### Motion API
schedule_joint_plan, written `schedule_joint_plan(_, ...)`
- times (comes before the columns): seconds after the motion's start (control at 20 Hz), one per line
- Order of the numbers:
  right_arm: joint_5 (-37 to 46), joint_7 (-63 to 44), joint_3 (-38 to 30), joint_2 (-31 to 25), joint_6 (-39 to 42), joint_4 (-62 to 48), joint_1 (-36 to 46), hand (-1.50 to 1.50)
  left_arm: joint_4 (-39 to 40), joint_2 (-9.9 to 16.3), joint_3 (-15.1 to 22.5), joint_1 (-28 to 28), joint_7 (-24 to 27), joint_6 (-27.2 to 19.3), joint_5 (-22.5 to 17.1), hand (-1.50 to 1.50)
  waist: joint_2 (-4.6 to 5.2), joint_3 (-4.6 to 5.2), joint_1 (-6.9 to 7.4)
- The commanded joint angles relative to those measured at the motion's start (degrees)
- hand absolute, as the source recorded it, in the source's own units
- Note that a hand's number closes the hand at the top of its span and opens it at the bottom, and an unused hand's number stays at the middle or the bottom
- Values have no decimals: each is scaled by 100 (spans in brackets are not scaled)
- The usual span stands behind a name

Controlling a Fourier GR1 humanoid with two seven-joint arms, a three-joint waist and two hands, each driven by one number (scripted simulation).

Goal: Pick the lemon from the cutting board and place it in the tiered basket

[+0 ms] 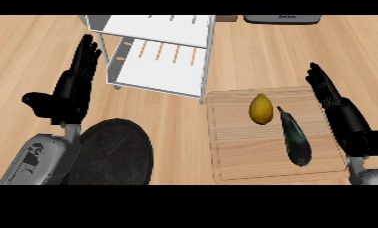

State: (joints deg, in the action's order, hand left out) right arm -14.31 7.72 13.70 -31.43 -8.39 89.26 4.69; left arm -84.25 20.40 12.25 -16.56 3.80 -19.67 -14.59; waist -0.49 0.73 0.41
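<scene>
Starting at the lower edge of the frame, a round black plate [114, 153] lay on the wooden counter [295, 52] at lower left, partly behind the left forearm. Above it, at the left of the frame, the left hand [70, 89] stood with straight fingers pointing up, thumb out to the side, holding nothing; it looked to be resting. At the right edge the right hand [339, 109] showed edge-on over the right side of the cutting board [244, 157], its fingers also straight and angled toward the upper left, empty and not touching anything.

The cutting board filled the lower right of the frame. On it, toward its upper middle, lay the lemon [260, 108], long axis pointing up the frame. Just beside it to the right lay a dark eggplant [294, 138], its stem end close to the lemon, though whether the two touched could not be told.

The lemon was probably light, stiff-skinned and rounded, so it would likely roll if nudged and could slide between the fingers. Taking it across its wide middle from above, thumb on the left flank and fingers on the right, seemed the safest hold; the eggplant left little room on that right side.

Farther up, at upper centre-left, stood the tiered basket [210, 57], white-framed, with both shelves open to the view, near the board's upper left corner. A dark object [283, 19] sat at the top edge.
</scene>
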Motion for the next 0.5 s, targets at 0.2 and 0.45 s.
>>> schedule_joint_plan(0.2,437,-1318,-436,1510,-2488,-753,1191,-150,256,2,470,374,103,764,-26,0,150,-54,141)
schedule_joint_plan(0.45,928,-1210,-500,2571,-3999,-1633,1692,-150,271,-196,863,604,88,1067,-88,0,177,-75,253)
